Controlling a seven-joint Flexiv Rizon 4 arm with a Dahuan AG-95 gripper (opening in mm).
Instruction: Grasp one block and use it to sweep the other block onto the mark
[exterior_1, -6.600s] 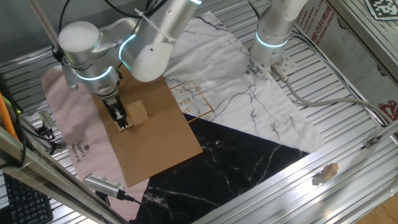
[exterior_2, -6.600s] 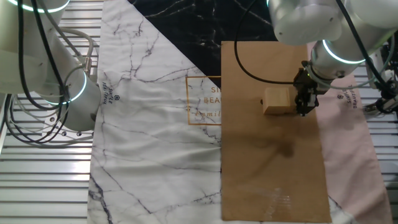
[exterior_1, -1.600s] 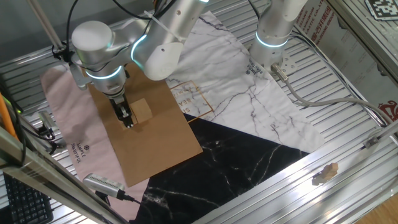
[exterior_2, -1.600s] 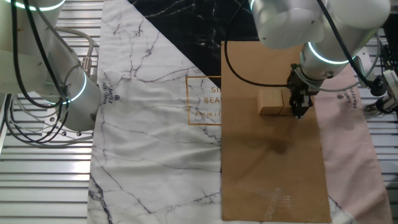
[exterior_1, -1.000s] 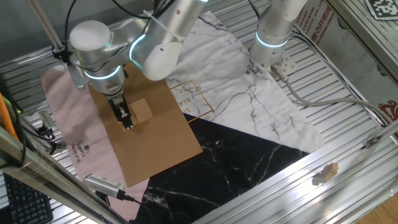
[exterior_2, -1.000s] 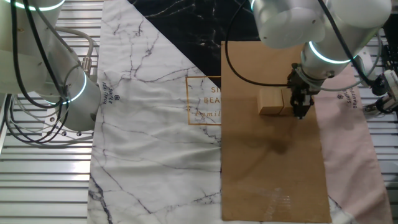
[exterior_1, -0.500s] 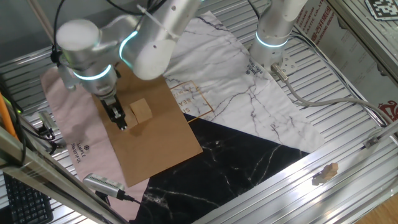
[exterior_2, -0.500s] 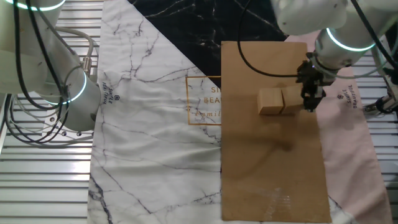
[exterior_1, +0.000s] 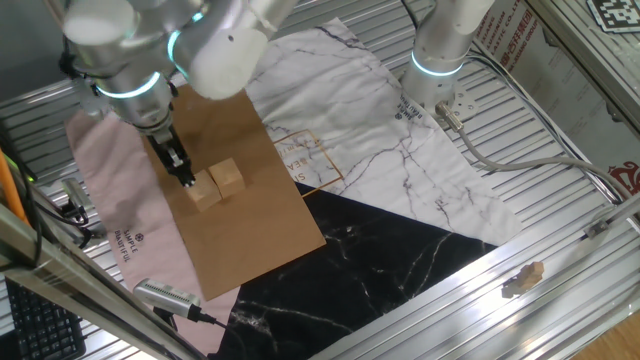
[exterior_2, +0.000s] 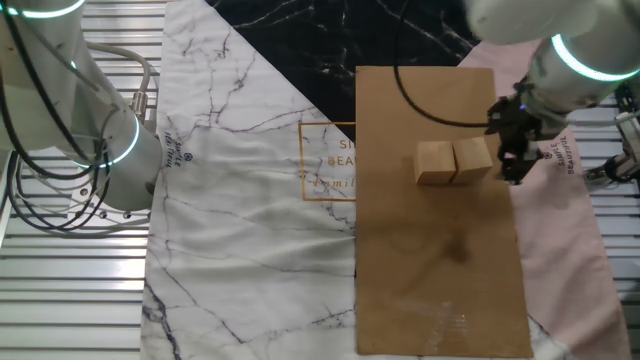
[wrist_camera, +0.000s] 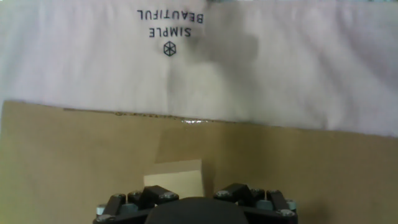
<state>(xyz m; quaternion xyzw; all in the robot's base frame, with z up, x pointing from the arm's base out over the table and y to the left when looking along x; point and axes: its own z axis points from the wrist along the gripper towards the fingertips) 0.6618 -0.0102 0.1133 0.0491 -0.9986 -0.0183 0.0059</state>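
Arm (exterior_2: 95, 140) number two far left, white, ring lit blue-green, parked off the cloths on the ribbed metal table (exterior_2: 60, 300). Next along, white marble cloth (exterior_2: 230, 220), wide and wrinkled, with black marble cloth (exterior_2: 300, 40) at its upper edge. Then orange square outline (exterior_2: 328, 160) with printed letters, half tucked under the cardboard sheet (exterior_2: 430, 290).

On to the cardboard, and both pieces right there in its upper half: left block (exterior_2: 434, 162) and right block (exterior_2: 473, 160), pale wood, flat on the sheet, side against side, touching or all but touching. Same story from one fixed view: pair sitting together near the middle of the brown sheet, well apart from the orange outline.

Just beside the right block, on its outer side, gripper (exterior_2: 516, 170), dark, pointing down near the cardboard's right edge. Contact with that block too close to call. It's open, though hard to see: fingertips dark and small in both fixed views, and mainly the finger bases showing, set apart, in the hand view. Down there, a corner of pale block on cardboard just ahead of the left finger base, not between the two.

Far right, pink cloth (exterior_2: 570, 240), printed "SIMPLE BEAUTIFUL", under the cardboard's edge.
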